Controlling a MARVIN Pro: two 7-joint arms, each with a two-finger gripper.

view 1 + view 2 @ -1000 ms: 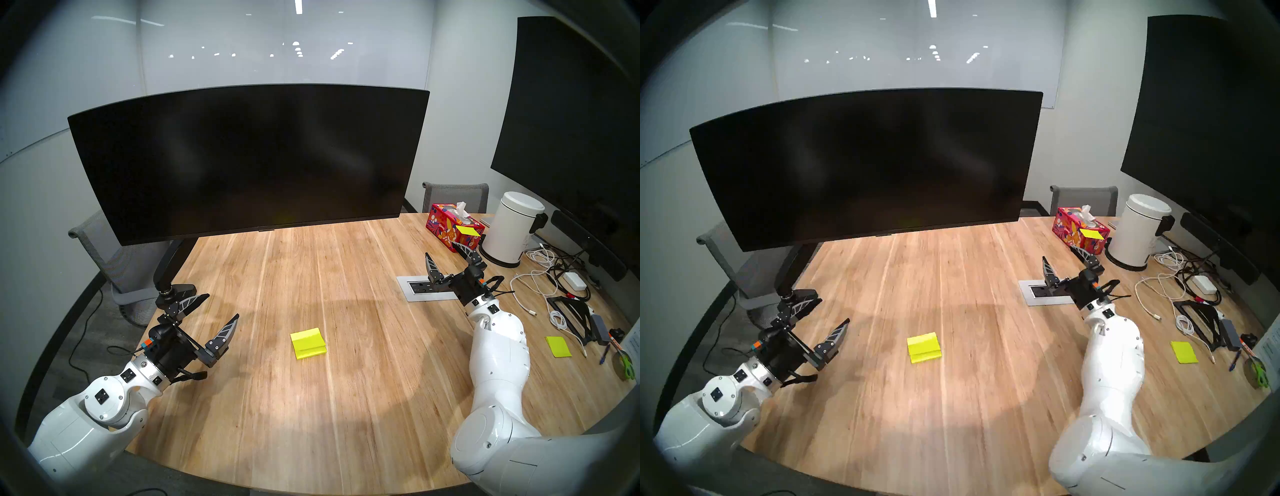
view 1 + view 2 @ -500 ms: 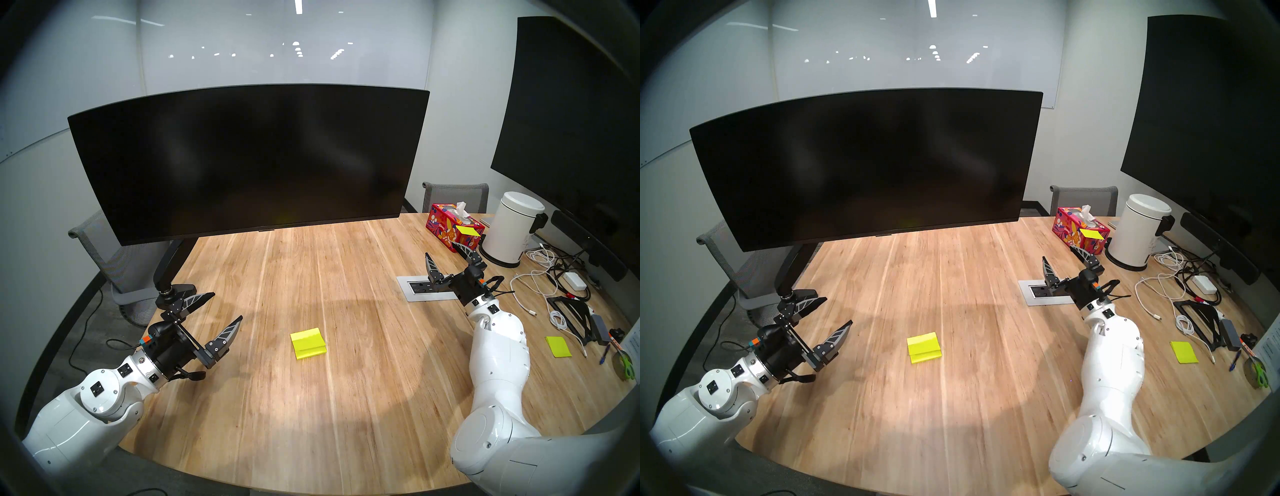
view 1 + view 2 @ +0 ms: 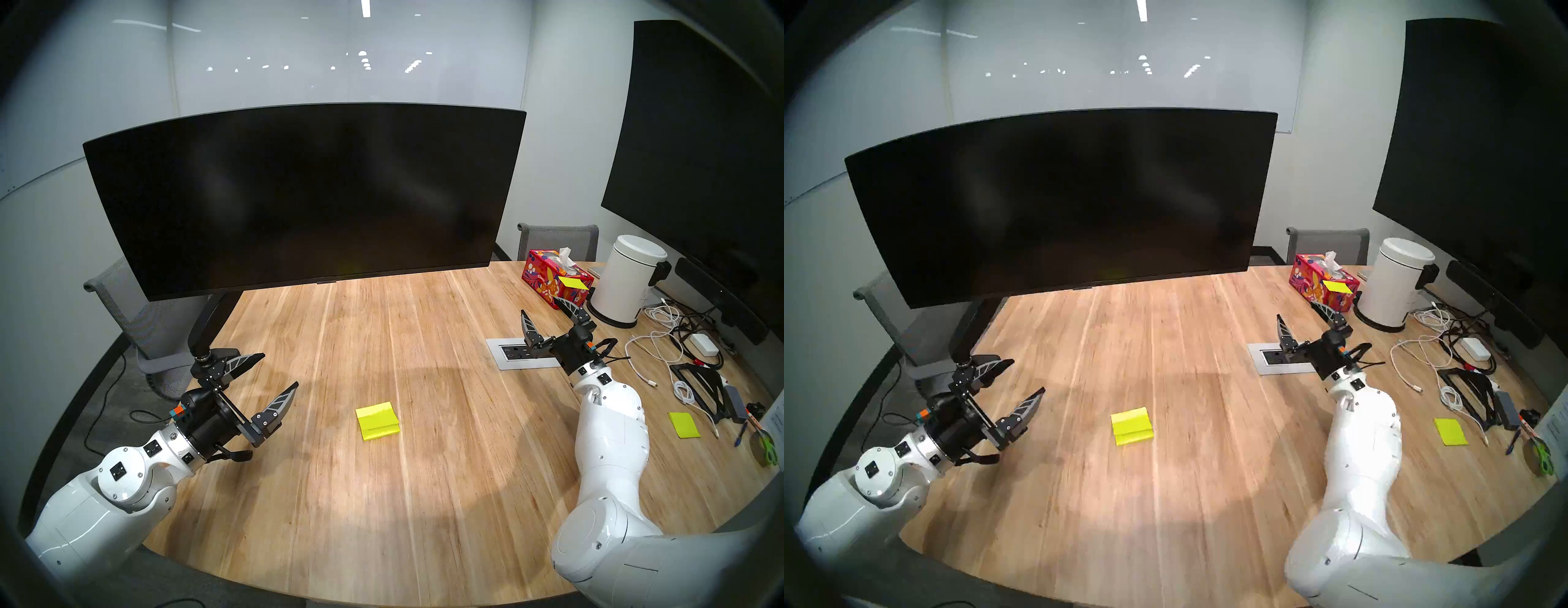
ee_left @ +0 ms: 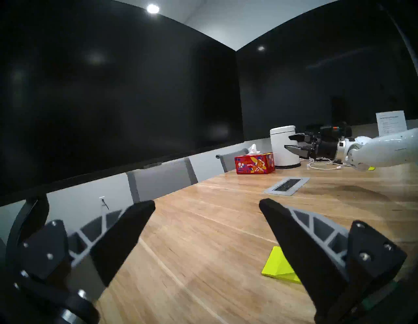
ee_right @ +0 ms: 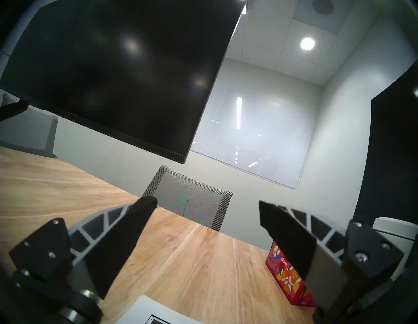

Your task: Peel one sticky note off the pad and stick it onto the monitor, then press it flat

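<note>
Left side: the left gripper (image 3: 278, 369) hangs well above the wooden table (image 3: 424, 509), its two fingers spread wide with nothing between them, tips directed toward the table's middle. In the left wrist view the same gripper (image 4: 207, 203) frames bare wood, and a corner of the pad (image 4: 274, 265) shows beside the right-hand finger.

Far centre: the monitor (image 3: 305, 199), a very wide curved black screen with a thin bezel and dark display, is carried on a black jointed arm stand (image 3: 210, 327) fixed at the table's left edge. No paper is on its face.

Near centre: the pad (image 3: 377, 421), a small square neon yellow-green stack, lies flat on the table, well apart from both grippers. Its blank top sheet, the sticky note (image 3: 374, 412), appears lifted or creased along a line across the middle, casting a thin shadow band.

Right side: the right gripper (image 3: 545, 306) is held above the table, fingers spread and empty, near a red patterned tissue box (image 3: 551, 282) and a white bin (image 3: 628, 280). A second yellow-green sheet (image 3: 684, 424) lies at the far right among cables (image 3: 662, 339).
</note>
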